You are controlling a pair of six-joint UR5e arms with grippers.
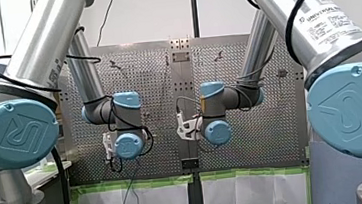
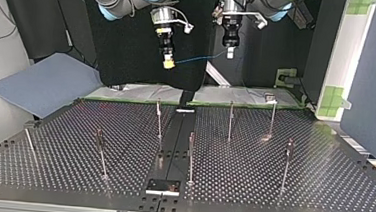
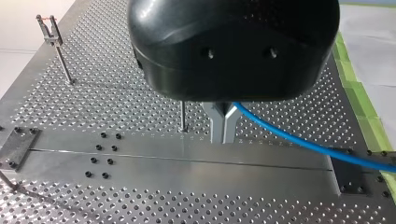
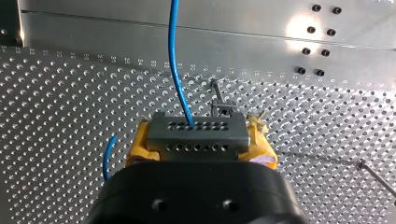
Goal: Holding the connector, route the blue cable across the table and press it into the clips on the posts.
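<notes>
— What did the connector (image 4: pixel 196 133) look like from where you stood?

— It was a small grey block with a flat face and two rows of little round holes. The blue cable (image 4: pixel 173 60) came out of one hole in the upper row. It was thin, smooth and bright blue, and it ran straight ahead of the right gripper (image 4: pixel 200 139).

— And that gripper had hold of it?

— Yes. Its yellow pads (image 4: pixel 138 145) were clamped on the two ends of the block. A short blue piece also showed beside that gripper, and I couldn't tell whether it belonged to the same cable.

— What about the other arm?

— The left gripper (image 3: pixel 224 126) had its metal fingers (image 3: pixel 217 127) pinched together on the cable. The cable left them in a gentle curve, out to one side over the table (image 2: pixel 321 175).

— So where did the cable sit overall?

— In the top view it hung in the air between the two grippers, sagging a little. It was above the posts (image 2: pixel 230 120), which stood thin and upright across the perforated plate. Each one I could make out had a small clip (image 3: pixel 49 29) at its top.
</notes>
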